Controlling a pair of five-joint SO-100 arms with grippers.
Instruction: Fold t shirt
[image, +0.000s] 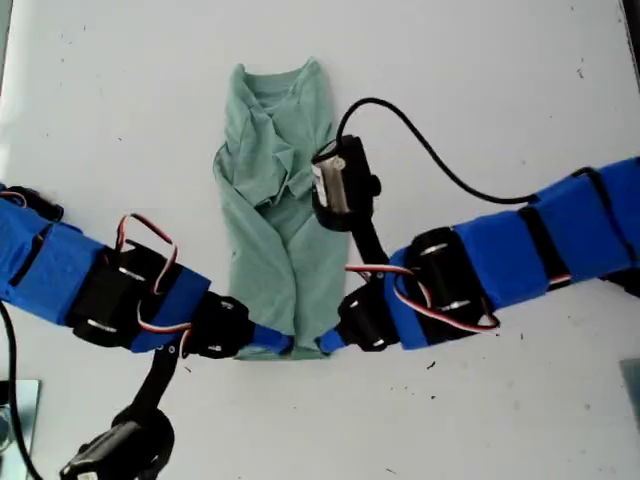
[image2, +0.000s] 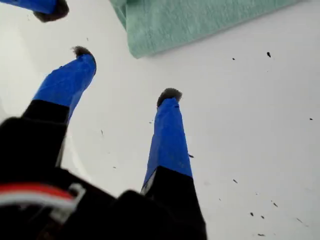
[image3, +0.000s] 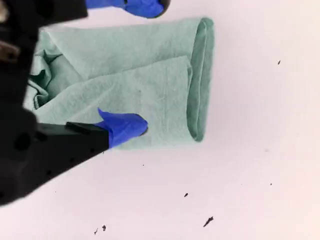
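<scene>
On a white table (image: 520, 90) flecked with dark specks, the t shirt (image: 277, 200) lies mid-surface, folded into a narrow strip, collar toward the exterior view's top, hem toward its bottom. No lettering shows. My first gripper (image2: 125, 75) and my second gripper (image3: 145, 65) meet at the hem, fingers apart, gripping nothing.
</scene>
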